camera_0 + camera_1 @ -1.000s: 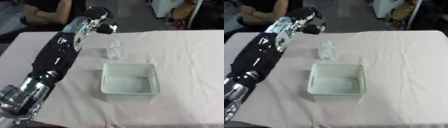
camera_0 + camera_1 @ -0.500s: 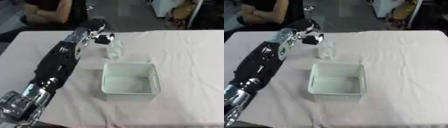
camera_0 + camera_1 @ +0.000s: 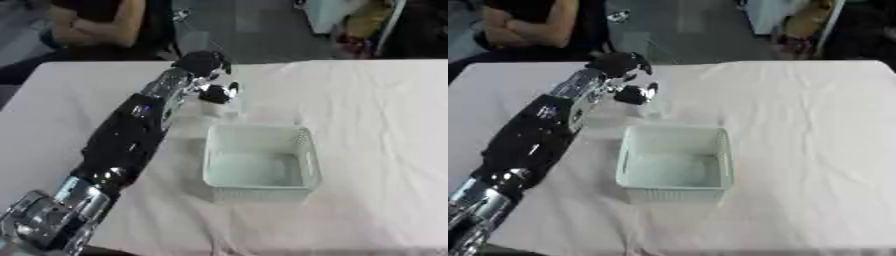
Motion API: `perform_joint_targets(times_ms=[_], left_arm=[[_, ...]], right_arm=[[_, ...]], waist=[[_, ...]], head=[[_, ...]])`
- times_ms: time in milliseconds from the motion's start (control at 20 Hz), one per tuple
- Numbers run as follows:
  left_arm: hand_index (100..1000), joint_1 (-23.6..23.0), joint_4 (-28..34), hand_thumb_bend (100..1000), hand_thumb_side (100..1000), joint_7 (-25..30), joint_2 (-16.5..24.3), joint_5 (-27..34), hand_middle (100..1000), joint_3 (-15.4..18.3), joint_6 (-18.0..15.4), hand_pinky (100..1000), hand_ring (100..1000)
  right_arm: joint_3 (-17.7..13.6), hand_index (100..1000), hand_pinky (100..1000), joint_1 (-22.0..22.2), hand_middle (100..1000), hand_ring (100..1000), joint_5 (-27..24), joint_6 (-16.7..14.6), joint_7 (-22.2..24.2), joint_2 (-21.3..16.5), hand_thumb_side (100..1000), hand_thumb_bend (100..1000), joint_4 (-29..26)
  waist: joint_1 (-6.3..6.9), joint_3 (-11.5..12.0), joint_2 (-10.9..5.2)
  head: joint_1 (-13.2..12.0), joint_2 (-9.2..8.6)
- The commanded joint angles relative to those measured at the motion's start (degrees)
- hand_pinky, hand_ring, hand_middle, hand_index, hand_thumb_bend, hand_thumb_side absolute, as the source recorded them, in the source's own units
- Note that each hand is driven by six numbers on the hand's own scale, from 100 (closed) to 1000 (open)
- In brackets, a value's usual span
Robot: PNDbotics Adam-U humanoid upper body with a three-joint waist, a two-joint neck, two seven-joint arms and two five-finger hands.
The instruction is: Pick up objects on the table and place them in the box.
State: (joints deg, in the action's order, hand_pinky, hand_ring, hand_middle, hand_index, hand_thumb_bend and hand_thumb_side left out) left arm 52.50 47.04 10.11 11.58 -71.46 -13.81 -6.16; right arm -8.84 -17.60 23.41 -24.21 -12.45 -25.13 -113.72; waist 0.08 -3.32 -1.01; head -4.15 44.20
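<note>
My left hand [image 3: 208, 75] reaches over the far side of the table, fingers open beside 1 clear, glassy cup [image 3: 219, 104] just beyond the box. 1 white plastic box [image 3: 260, 162], square with perforated walls, sits on 1 wrinkled white tablecloth [image 3: 376, 125].

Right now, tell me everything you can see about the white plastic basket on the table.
The white plastic basket is a squarish open-topped box with rounded corners and perforated, lattice-like walls, with a slot like a handle in its right wall. It sits upright on the white tablecloth, near the middle of the table. Its inside looks empty. Nothing touches it: the robot's left hand is just beyond its far left corner, at a small clear object that stands on the cloth there.
</note>
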Motion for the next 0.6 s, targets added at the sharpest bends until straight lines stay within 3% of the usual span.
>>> perform_joint_targets(times_ms=[50, 100, 150, 350, 600], left_arm=[[814, 1.21, 0.55, 633, 709, -0.06, 0.04, -1.14, 763, -0.17, -0.80, 752, 754], [814, 1.35, 0.40, 633, 709, 0.04, -0.08, -1.50, 763, -0.21, -1.01, 752, 754], [824, 1.49, 0.24, 701, 687, 0.14, -0.18, -1.90, 759, -0.19, -1.20, 761, 754], [851, 2.28, -0.26, 825, 693, 0.32, -0.61, -4.12, 762, 0.06, -1.76, 789, 766], [857, 3.31, -1.06, 873, 725, -0.57, -1.38, -7.86, 764, 0.93, -1.36, 804, 770]], right_arm=[[0.03, 963, 838, -1.05, 970, 968, -0.18, -0.07, 0.34, -0.53, 657, 100, -0.88], [0.05, 963, 838, -1.08, 970, 968, -0.20, -0.08, 0.37, -0.52, 657, 100, -0.88], [0.08, 963, 838, -1.10, 970, 968, -0.22, -0.10, 0.41, -0.51, 658, 100, -0.88], [0.18, 964, 838, -1.23, 970, 968, -0.32, -0.15, 0.52, -0.50, 658, 100, -0.88], [0.31, 964, 838, -1.45, 970, 968, -0.47, -0.24, 0.66, -0.43, 659, 100, -0.88]], waist=[[-0.14, -0.05, -0.44], [-0.13, -0.08, -0.43], [-0.14, -0.12, -0.42], [-0.16, -0.23, -0.31], [-0.22, -0.40, -0.14]], head=[[-0.64, -0.08], [-0.67, -0.08], [-0.68, -0.08], [-0.70, -0.08], [-0.73, -0.08]])
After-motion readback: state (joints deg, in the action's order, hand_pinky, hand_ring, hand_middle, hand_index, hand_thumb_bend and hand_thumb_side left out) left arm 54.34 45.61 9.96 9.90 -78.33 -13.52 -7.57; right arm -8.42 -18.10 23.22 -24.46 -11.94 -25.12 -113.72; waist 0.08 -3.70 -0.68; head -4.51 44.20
